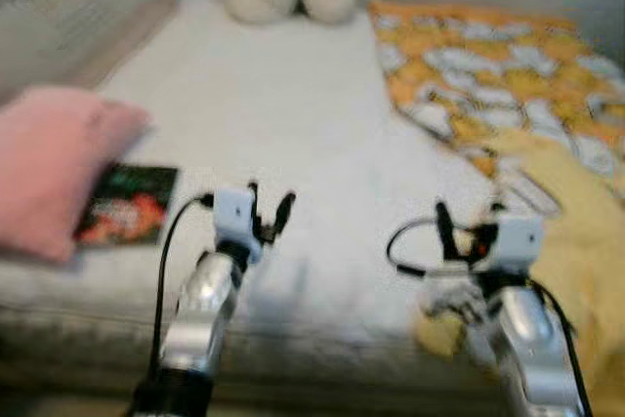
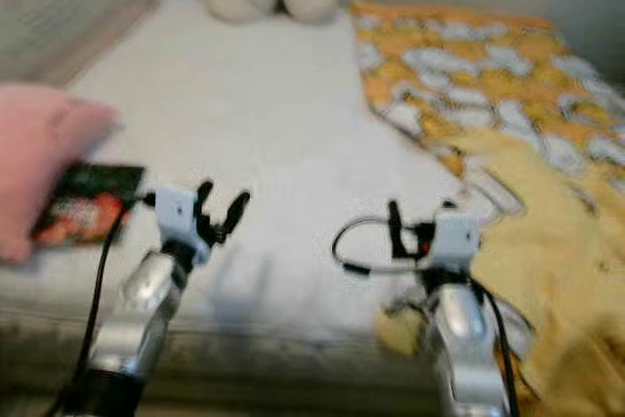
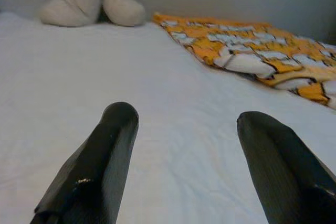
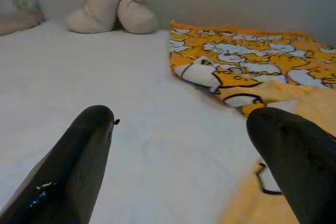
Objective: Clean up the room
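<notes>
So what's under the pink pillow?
A dark book on the white bed sticks out from under the pink pillow. Its left part is covered; anything else beneath cannot be seen.

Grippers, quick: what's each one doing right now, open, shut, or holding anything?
Left gripper: open, empty, over the white bed.
Right gripper: open, empty, by the orange blanket.

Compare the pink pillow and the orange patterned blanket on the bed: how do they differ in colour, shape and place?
The pink pillow is plain pink; the orange patterned blanket mixes orange and white with dark outlines. The pillow is plump and sits on the robot's left, partly over a dark book; the blanket lies flat and rumpled on the right. Both rest on the white bed, and neither is touched by a tool.
</notes>
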You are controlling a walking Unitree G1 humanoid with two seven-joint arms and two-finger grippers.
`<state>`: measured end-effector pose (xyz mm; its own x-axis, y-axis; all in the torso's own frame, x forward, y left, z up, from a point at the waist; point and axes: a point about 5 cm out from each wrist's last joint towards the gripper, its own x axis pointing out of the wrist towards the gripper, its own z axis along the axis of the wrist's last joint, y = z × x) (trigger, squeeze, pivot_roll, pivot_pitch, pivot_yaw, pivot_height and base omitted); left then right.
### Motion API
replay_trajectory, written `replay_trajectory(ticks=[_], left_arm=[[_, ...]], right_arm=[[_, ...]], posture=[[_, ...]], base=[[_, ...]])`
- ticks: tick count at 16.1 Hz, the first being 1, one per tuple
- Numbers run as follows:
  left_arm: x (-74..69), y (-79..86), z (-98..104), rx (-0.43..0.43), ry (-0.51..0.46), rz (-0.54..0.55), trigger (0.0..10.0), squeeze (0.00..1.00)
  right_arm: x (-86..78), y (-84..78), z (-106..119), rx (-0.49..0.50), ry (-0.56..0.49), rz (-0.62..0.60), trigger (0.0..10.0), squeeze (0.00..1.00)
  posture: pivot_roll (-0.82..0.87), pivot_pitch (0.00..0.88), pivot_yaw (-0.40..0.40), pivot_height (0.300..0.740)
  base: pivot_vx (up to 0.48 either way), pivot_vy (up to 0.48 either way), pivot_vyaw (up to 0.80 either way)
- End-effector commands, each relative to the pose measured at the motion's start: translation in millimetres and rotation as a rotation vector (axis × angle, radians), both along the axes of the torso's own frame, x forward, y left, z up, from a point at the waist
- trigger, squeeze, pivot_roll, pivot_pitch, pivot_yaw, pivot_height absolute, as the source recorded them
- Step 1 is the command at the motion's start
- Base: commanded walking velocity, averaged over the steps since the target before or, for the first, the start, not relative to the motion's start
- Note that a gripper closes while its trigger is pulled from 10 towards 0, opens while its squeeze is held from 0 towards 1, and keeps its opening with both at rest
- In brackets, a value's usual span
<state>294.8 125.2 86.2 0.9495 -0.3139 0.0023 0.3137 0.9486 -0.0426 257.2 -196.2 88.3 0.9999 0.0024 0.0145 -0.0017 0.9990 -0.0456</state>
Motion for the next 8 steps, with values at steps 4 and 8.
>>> replay_trajectory(ticks=[4, 8], left_arm=[[2.0, 0.0, 0, 0.007, 0.010, -0.008, 10.0, 0.00], [3.7, 23.8, -8, -0.047, 0.075, 0.151, 10.0, 0.00]], right_arm=[[-2.2, -3.4, -2, 0.003, 0.009, -0.008, 10.0, 0.00], [-6.4, -5.4, -4, 0.007, 0.002, -0.025, 10.0, 0.00]], posture=[[-0.13, 0.000, 0.004, 0.671], [-0.13, 0.000, 0.012, 0.633]], base=[[0.000, 0.000, -0.41], [0.000, 0.000, -0.42]])
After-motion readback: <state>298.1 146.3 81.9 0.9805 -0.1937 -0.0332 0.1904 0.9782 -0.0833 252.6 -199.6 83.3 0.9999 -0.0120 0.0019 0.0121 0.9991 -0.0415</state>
